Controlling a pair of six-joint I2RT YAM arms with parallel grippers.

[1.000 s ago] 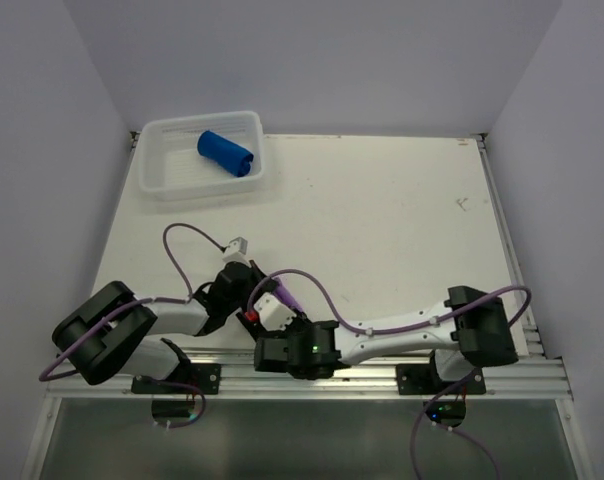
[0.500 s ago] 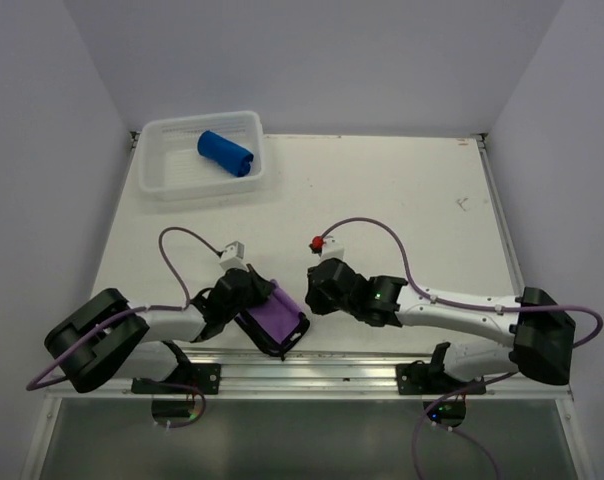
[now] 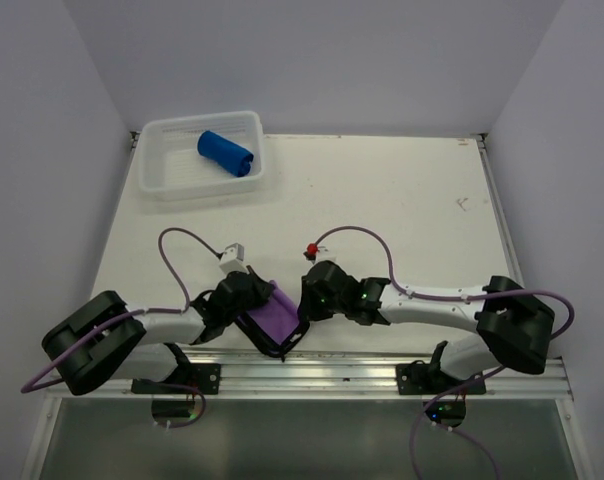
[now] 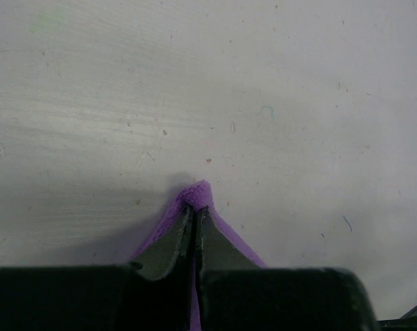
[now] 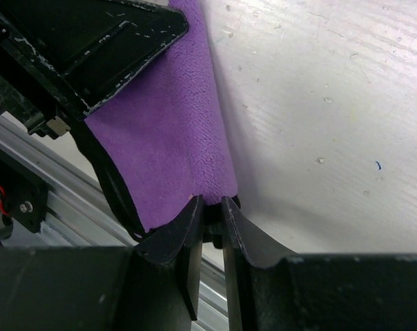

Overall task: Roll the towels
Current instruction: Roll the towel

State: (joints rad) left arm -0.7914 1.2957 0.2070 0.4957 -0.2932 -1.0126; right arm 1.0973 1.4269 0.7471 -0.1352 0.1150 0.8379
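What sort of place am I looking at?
Probably a robot test booth: left arm and right arm bolted to a metal rail, a scuffed white table boxed in by plain walls.

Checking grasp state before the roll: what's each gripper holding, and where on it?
Both hold the purple towel. Left gripper is shut on a pointed corner; right gripper pinches the other end at its dark edge.

Fuzzy purple cloth towel (image 5: 174, 138) on scuffed matt table (image 5: 319, 103).
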